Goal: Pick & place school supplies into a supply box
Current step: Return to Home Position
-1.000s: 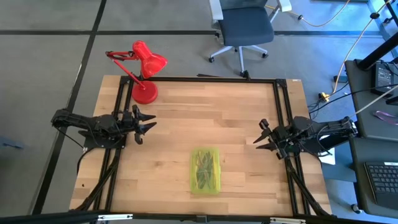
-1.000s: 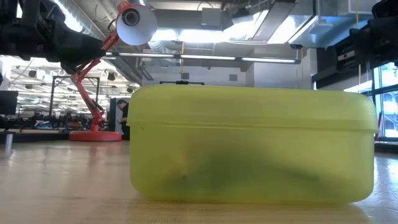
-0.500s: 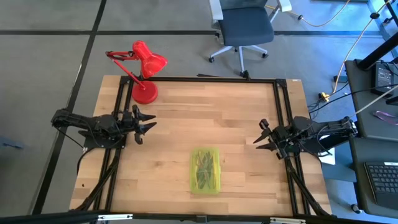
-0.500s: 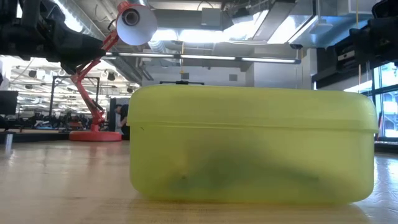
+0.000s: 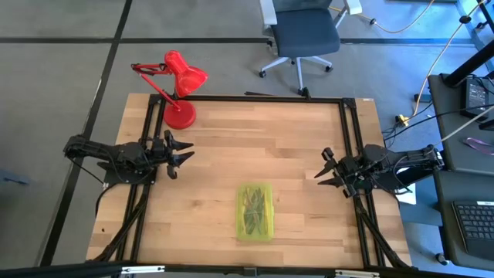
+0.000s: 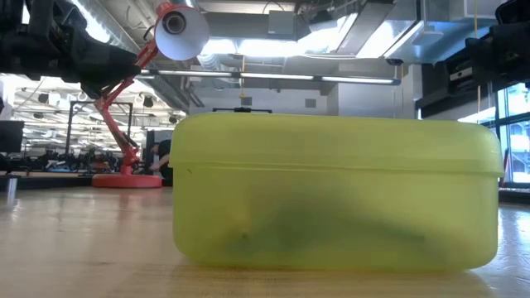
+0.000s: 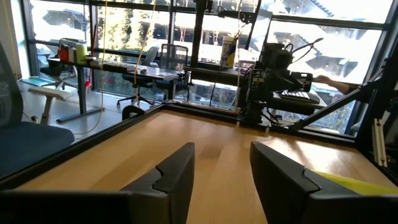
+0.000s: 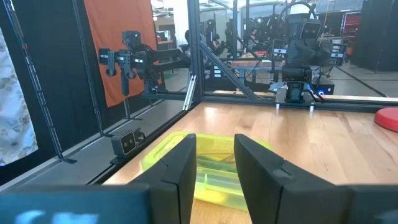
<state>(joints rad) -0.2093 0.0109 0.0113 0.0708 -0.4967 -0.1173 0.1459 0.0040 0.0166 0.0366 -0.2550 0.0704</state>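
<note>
The yellow-green supply box (image 5: 255, 211) lies shut and flat on the table near its near edge; it fills the low view (image 6: 335, 192) and shows in the right wrist view (image 8: 211, 168). Dark shapes of pens show through its lid; no loose supplies are in view. My left gripper (image 5: 184, 155) hovers open at the table's left side, apart from the box. My right gripper (image 5: 323, 174) hovers open at the right side, also apart from the box. Each wrist view shows its own fingers spread, the left gripper (image 7: 221, 165) and the right gripper (image 8: 214, 158).
A red desk lamp (image 5: 179, 85) stands on its round base at the table's far left corner. A black frame (image 5: 255, 99) borders the table. An office chair (image 5: 302, 35) stands beyond the far edge. Bare wood lies between the arms.
</note>
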